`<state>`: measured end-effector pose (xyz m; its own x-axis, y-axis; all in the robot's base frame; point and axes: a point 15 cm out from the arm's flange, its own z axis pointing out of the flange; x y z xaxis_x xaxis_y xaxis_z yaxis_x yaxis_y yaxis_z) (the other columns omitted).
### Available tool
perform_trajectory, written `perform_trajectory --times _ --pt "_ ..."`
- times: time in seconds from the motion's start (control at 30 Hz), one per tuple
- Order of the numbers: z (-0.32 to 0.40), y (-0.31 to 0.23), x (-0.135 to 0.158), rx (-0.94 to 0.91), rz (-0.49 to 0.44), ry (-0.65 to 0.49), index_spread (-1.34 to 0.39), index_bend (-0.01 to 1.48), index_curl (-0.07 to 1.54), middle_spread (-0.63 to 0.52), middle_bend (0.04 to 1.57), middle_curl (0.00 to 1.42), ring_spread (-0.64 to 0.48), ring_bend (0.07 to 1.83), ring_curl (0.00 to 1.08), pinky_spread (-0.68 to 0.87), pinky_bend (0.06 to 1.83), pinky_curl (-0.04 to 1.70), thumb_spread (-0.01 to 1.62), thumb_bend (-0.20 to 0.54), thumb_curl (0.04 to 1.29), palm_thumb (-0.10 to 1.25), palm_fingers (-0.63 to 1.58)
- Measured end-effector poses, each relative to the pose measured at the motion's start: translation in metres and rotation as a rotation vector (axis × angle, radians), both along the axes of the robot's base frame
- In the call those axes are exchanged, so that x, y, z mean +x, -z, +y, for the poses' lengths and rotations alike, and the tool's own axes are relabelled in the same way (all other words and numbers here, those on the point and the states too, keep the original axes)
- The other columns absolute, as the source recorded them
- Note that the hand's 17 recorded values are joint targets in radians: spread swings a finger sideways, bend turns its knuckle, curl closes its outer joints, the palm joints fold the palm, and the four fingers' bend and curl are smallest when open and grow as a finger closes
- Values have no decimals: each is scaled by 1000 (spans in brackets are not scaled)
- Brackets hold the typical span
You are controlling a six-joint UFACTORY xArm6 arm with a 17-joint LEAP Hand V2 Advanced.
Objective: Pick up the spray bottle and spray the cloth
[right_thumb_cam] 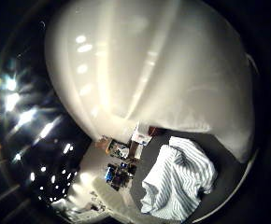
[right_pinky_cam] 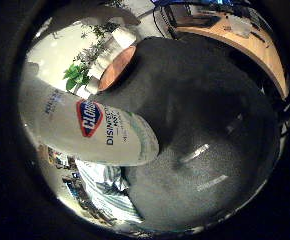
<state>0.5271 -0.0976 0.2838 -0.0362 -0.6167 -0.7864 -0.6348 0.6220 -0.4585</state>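
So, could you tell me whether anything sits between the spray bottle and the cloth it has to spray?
Nothing visible does. The spray bottle fills the view close to the palm, and the striped cloth lies crumpled on the dark grey surface beyond it, with only bare surface around it.

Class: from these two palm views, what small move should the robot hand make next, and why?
Probably aim the nozzle at the crumpled blue-and-white striped cloth and squeeze. The white plastic spray bottle fills the views, so it is close against the palm, while the cloth lies below on the dark grey mat.
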Motion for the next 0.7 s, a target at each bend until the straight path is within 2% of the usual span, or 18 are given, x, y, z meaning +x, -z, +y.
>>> perform_trajectory --times 0.07,0.1,0.13,0.17,0.23,0.3,0.33,0.37,0.4,0.43,0.47,0.53,0.6,0.7 --pt "-1 5 1 5 8 3 -138 138 261 132 258 342 269 578 273 561 1041 194 968 -2 323 235 256" --pt "-2 6 1 11 9 7 -158 128 246 84 294 350 195 664 281 542 1031 179 989 -9 327 267 339" --pt "-3 5 2 20 7 15 -211 135 238 -6 378 373 62 792 305 477 1025 163 1012 -7 334 310 520" --pt "-3 4 4 32 3 25 -241 155 243 -47 413 385 -5 857 326 423 1028 160 1024 -2 338 335 606" --pt "-3 4 8 70 -3 48 -371 144 225 -231 596 446 -251 1018 363 63 1096 150 1054 -4 354 425 941" --pt "2 3 13 90 -4 47 -454 168 237 -338 710 497 -355 1070 400 -274 1118 169 1069 -4 368 504 1103" --pt "4 3 16 93 -2 42 -491 215 269 -360 772 525 -360 1101 419 -397 1092 173 1065 -3 380 558 1206" --pt "7 6 19 100 5 38 -507 270 296 -355 824 545 -342 1122 430 -453 1066 171 1054 4 393 594 1330" --pt "11 8 21 109 12 33 -523 327 323 -353 871 562 -334 1129 437 -504 1067 183 1037 0 406 630 1363" --pt "14 9 23 117 19 29 -521 488 397 -334 929 584 -311 1145 450 -532 1089 214 1017 -4 428 687 1424" --pt "17 9 24 121 20 23 -498 631 464 -318 963 598 -297 1164 462 -520 1112 243 1015 3 451 737 1449" --pt "26 7 24 137 18 3 -456 787 537 -290 1044 631 -272 1221 489 -467 1183 296 1022 28 492 833 1436" --pt "35 4 24 156 16 -18 -406 902 603 -259 1138 667 -248 1303 526 -403 1274 360 989 38 552 920 1355" --pt "49 -2 23 199 15 -56 -359 996 652 -232 1222 697 -232 1367 558 -347 1338 421 922 17 628 973 1284"
